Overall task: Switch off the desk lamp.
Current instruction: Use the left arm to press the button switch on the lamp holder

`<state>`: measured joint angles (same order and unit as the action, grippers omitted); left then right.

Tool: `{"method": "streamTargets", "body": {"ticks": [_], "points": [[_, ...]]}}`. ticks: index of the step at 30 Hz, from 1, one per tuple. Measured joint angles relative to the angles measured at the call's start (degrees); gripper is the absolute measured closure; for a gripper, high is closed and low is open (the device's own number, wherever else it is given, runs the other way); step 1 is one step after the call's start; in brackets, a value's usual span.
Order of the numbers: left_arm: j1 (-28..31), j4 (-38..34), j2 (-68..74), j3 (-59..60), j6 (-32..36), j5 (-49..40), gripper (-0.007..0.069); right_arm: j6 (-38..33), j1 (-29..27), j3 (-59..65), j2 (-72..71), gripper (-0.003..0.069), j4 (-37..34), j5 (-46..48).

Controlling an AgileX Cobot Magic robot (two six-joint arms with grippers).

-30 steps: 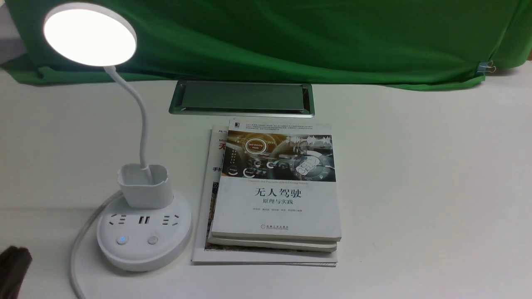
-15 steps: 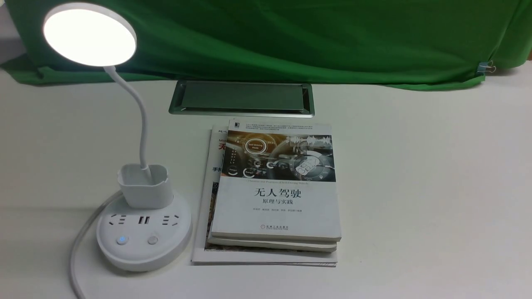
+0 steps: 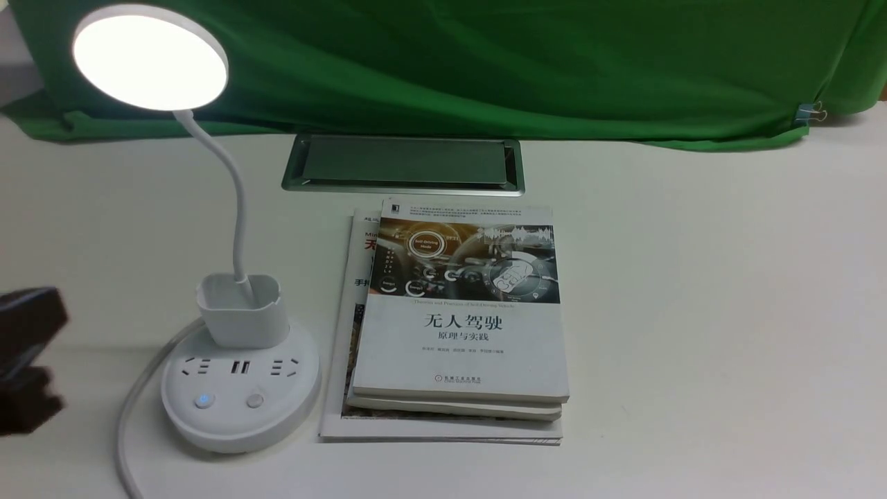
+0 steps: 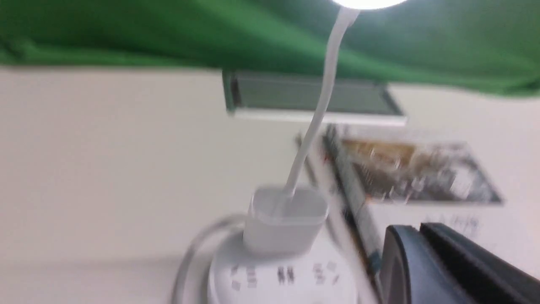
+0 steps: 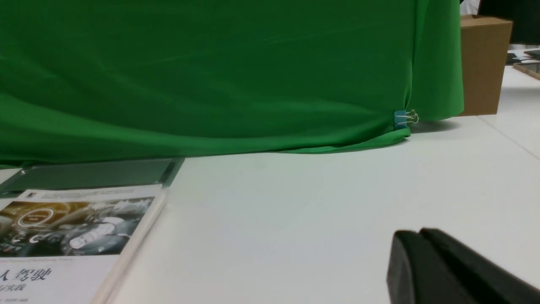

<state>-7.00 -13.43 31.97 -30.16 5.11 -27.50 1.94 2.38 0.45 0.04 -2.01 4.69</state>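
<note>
The white desk lamp (image 3: 239, 388) stands at the front left, its round disc head (image 3: 150, 57) glowing. A thin bendy neck (image 3: 235, 201) rises from a small cup holder (image 3: 242, 310) on the round base. The base carries sockets and two buttons: the left one (image 3: 204, 400) glows blue, the right one (image 3: 255, 400) is plain. My left gripper (image 3: 31, 346) enters at the left edge, beside the base and apart from it, blurred. In the left wrist view the lamp (image 4: 287, 228) is blurred and the left gripper (image 4: 415, 230) has its jaws together, empty. My right gripper (image 5: 415, 234) is shut, empty, over bare table.
A stack of books (image 3: 457, 326) lies just right of the lamp base. A metal cable hatch (image 3: 403, 164) is set in the white table (image 3: 727, 312) behind them. Green cloth (image 3: 485, 62) hangs along the back. The lamp's cord (image 3: 128, 423) runs off the front edge. A cardboard box (image 5: 483, 63) stands far right.
My left gripper was low at the left edge, left the front view, and now shows again higher beside the lamp base. The lamp stays lit. Nothing else moved.
</note>
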Motion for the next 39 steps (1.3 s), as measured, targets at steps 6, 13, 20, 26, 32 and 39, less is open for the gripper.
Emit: {"method": "streamTargets", "body": {"ticks": [6,13,20,26,32,39], "points": [[0.0,-0.1,19.3,-6.3,-1.1,-6.6,0.0606,0.0,0.0,0.0,0.0,0.0622,0.0,0.0],[-7.1,-0.8,35.9,-15.4,5.0,-13.2,0.0606,0.0,0.0,0.0,0.0,0.0622,0.0,0.0],[-14.8,15.9,47.5,-16.6,-8.9,-15.4,0.0606,0.0,0.0,0.0,0.0,0.0622,0.0,-0.1],[-14.8,17.3,50.1,-20.2,-9.7,-15.7,0.0606,0.0,0.0,0.0,0.0,0.0622,0.0,0.0],[-14.8,17.7,51.9,-21.9,-9.2,-14.1,0.0606,0.0,0.0,0.0,0.0,0.0622,0.0,0.0],[-14.8,17.0,60.9,-20.3,-8.5,-11.0,0.0606,0.0,0.0,0.0,0.0,0.0622,0.0,0.0]]}}
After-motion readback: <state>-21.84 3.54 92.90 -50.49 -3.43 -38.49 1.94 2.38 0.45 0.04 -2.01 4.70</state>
